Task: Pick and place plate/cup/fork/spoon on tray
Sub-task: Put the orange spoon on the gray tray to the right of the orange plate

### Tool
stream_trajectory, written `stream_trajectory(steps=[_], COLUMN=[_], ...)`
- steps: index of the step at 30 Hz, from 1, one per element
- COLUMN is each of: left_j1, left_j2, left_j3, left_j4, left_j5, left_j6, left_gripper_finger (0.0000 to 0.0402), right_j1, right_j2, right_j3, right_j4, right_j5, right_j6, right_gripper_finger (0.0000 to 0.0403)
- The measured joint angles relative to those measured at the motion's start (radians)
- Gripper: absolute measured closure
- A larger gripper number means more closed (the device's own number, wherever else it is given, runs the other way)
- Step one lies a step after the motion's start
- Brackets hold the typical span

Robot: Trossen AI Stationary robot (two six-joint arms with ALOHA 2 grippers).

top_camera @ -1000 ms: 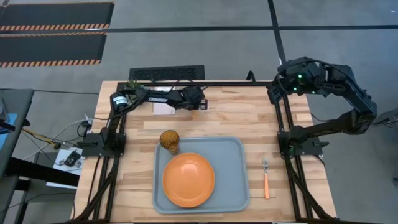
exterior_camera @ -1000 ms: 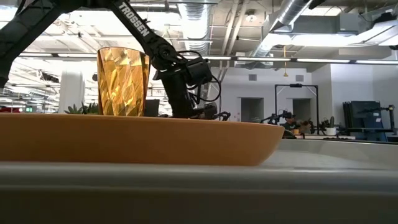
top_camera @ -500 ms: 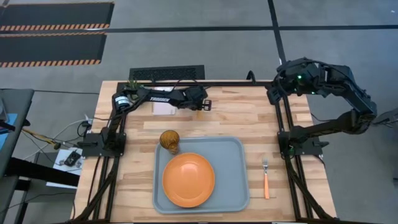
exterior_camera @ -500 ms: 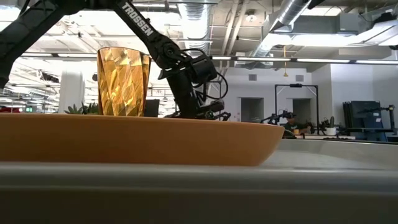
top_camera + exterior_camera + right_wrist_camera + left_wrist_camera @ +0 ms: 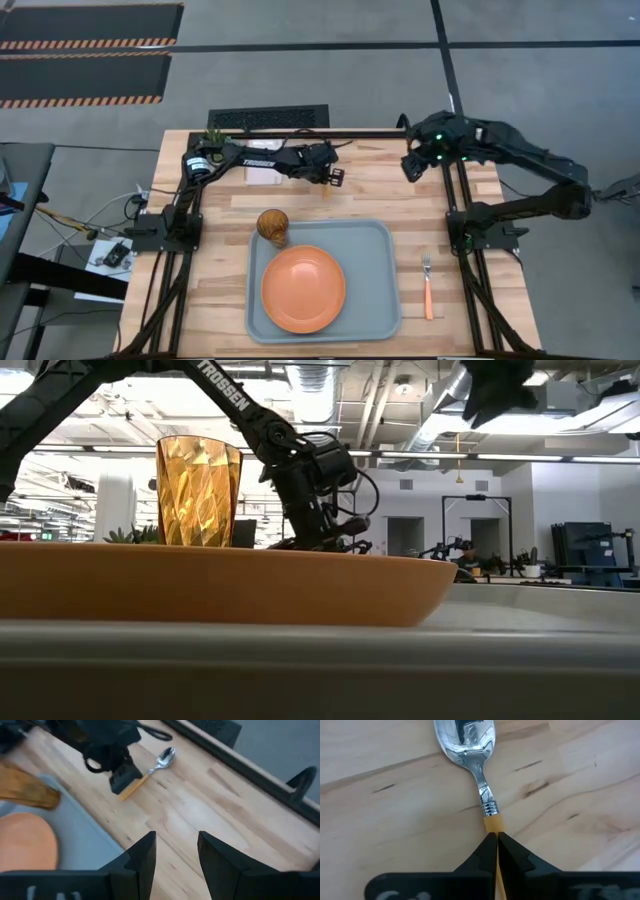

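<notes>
The left claw (image 5: 337, 178) is shut just above the spoon's orange handle on the desk (image 5: 390, 190) beyond the tray (image 5: 380, 262). The right claw (image 5: 410, 166) hovers open nearby. Plate (image 5: 303, 289) and cup (image 5: 273, 226) sit on the tray; the fork (image 5: 427, 287) lies beside it.

Two dark, near-black arms built of slim segmented links, each mounted on a black frame of thin rails. Left arm (image 5: 262, 155) carries white "TROSSEN" lettering along its forearm and a round white-and-silver joint cap at the shoulder end. Black cable loops hang by its wrist in the low view. Right arm (image 5: 510, 150) is bulkier at the wrist, with small green indicator lights. Fingers (image 5: 141, 857) are matte black, wedge-shaped, tapering to flat tips.
</notes>
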Motion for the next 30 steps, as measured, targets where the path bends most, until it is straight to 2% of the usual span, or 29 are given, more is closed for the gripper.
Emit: stream_trajectory(steps=[2, 9, 14, 18, 22, 26, 30], left_j1=[-0.003, -0.016, -0.014, -0.017, -0.018, -0.016, -0.017], left_j2=[0.000, -0.001, 0.003, 0.003, -0.006, -0.018, -0.017], left_j3=[0.000, 0.001, 0.002, 0.002, 0.002, 0.003, 0.003], left_j4=[0.005, 0.010, 0.022, 0.034, 0.018, 0.012, 0.033], left_j5=[0.009, 0.059, 0.104, 0.097, 0.006, -0.019, -0.020], left_j6=[0.016, 0.173, 0.251, 0.227, 0.087, 0.055, -0.002], left_gripper_finger=[0.0401, 0.0401, 0.0401, 0.0401, 0.0396, 0.0364, 0.0300], right_j1=[-0.013, -0.159, -0.252, -0.286, -0.294, -0.294, -0.302], right_j2=[0.002, 0.042, 0.137, 0.213, 0.249, 0.231, 0.190], right_j3=[-0.065, -0.328, -0.417, -0.422, -0.425, -0.425, -0.425], right_j4=[0.064, 0.386, 0.514, 0.546, 0.541, 0.541, 0.539], right_j5=[-0.020, -0.272, -0.339, -0.369, -0.380, -0.388, -0.387], right_j6=[-0.022, -0.076, -0.098, -0.129, -0.135, -0.146, -0.148], right_gripper_finger=[0.0235, 0.0232, 0.0222, 0.0217, 0.0220, 0.0226, 0.0229])
